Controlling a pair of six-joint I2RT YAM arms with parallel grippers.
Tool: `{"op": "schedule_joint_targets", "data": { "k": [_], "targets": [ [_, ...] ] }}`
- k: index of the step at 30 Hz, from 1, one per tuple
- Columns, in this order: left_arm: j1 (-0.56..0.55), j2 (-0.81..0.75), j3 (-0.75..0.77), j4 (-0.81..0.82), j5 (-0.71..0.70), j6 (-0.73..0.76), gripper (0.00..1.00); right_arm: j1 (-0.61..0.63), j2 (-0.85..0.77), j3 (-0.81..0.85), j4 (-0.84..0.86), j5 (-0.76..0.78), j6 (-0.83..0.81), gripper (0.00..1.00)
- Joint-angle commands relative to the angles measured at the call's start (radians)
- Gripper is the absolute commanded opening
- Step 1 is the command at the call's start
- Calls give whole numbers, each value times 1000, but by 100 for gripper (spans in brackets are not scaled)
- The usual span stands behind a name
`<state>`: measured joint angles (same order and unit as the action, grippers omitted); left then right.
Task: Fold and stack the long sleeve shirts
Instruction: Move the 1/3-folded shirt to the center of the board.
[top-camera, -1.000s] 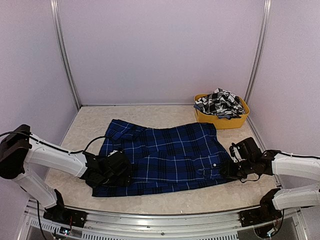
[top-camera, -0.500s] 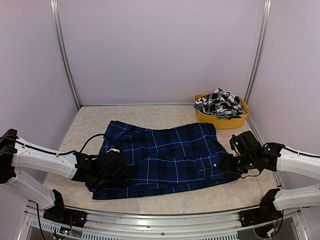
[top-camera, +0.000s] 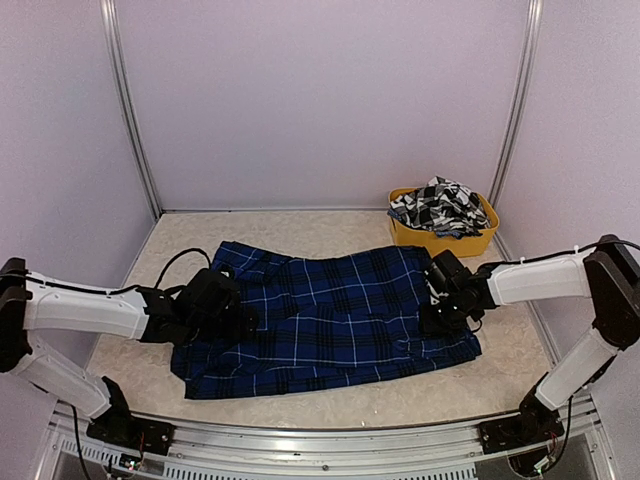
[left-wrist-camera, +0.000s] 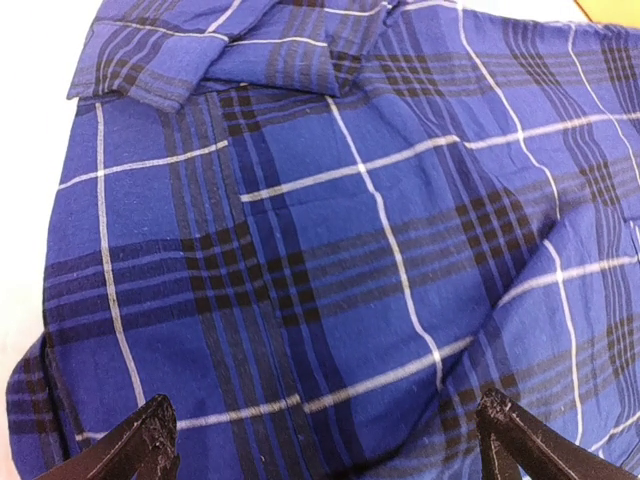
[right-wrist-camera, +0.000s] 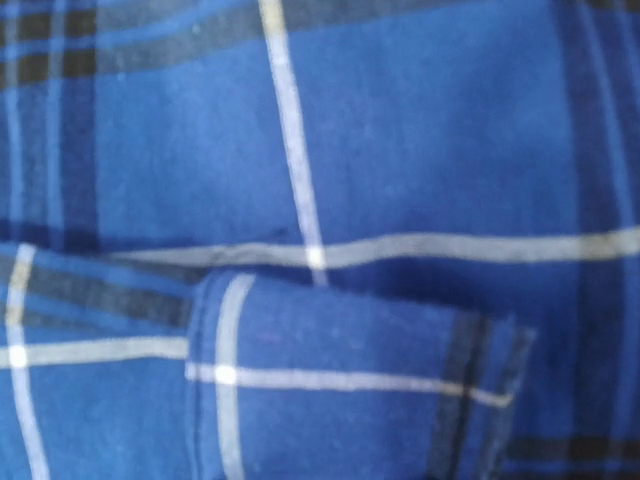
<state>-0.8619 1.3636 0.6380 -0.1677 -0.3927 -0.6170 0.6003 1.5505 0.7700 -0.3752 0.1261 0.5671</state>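
Observation:
A royal blue plaid long sleeve shirt (top-camera: 335, 315) lies spread flat across the table. My left gripper (top-camera: 238, 322) hovers over its left part. In the left wrist view that gripper (left-wrist-camera: 330, 448) is open, its black fingertips (left-wrist-camera: 150, 440) wide apart above the blue cloth (left-wrist-camera: 330, 250), with nothing between them. My right gripper (top-camera: 434, 316) rests low on the shirt's right part. The right wrist view is filled by blue cloth with a folded cuff (right-wrist-camera: 350, 385), and its fingers are hidden. A black-and-white checked shirt (top-camera: 440, 205) lies heaped in the tub.
A yellow plastic tub (top-camera: 445, 243) stands at the back right, close behind my right arm. The marbled tabletop (top-camera: 300, 228) shows around the shirt. Metal frame posts and pale walls enclose the table on three sides.
My left gripper has moved away from the near edge, farther onto the shirt's left side. My right arm has swung left and inward, from the shirt's right edge onto the cloth.

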Motion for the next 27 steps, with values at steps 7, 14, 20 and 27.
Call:
{"op": "schedule_joint_targets", "data": {
  "k": [7, 14, 20, 27],
  "targets": [
    [90, 114, -20, 139, 125, 53, 99, -19, -14, -133, 31, -99, 34, 39],
    [107, 124, 18, 148, 134, 73, 99, -1, -168, -245, -47, -101, 145, 39],
    [139, 122, 62, 137, 152, 105, 99, 9, -324, -292, -102, -106, 222, 39],
    [174, 118, 104, 134, 170, 133, 99, 44, -379, -271, -156, -87, 244, 39]
  ]
}}
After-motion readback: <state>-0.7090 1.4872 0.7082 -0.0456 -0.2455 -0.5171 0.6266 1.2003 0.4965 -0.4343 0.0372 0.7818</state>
